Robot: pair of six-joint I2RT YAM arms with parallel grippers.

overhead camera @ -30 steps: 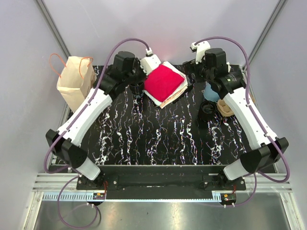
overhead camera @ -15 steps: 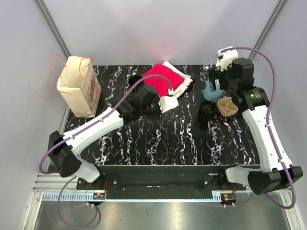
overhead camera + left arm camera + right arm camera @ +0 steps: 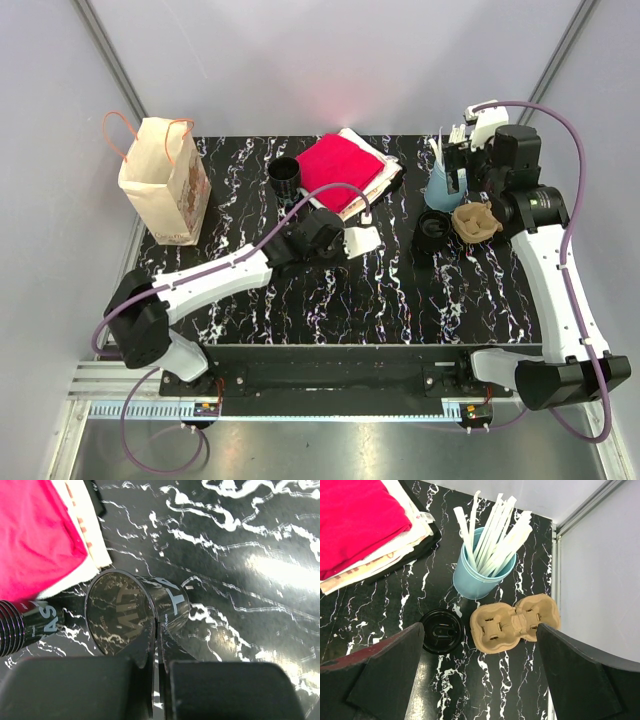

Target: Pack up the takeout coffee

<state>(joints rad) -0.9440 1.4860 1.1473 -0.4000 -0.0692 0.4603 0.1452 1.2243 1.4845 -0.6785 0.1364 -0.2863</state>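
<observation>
Left gripper (image 3: 156, 630) has swung to table (image 3: 400, 300) centre, closed; right gripper (image 3: 480, 630) spread.

Paper bag (image 3: 160, 190): one;
Black cups (image 3: 285, 178): one at the left gripper, plus one stack;
Black lid (image 3: 440, 631): one;
Cardboard cup carrier (image 3: 512, 625): one;
Blue cup (image 3: 477, 582): one;
Wrapped straws (image 3: 492, 540): one bundle, too overlapped to count singly;
Folded cloths (image 3: 340, 172): one stack, red on top

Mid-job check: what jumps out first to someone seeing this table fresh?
The bright pink folded cloth at the far middle grabs the eye against the black marbled table. Next comes the brown paper bag standing upright at the far left. On the right, a blue cup full of white sticks stands beside a cardboard cup carrier.
</observation>
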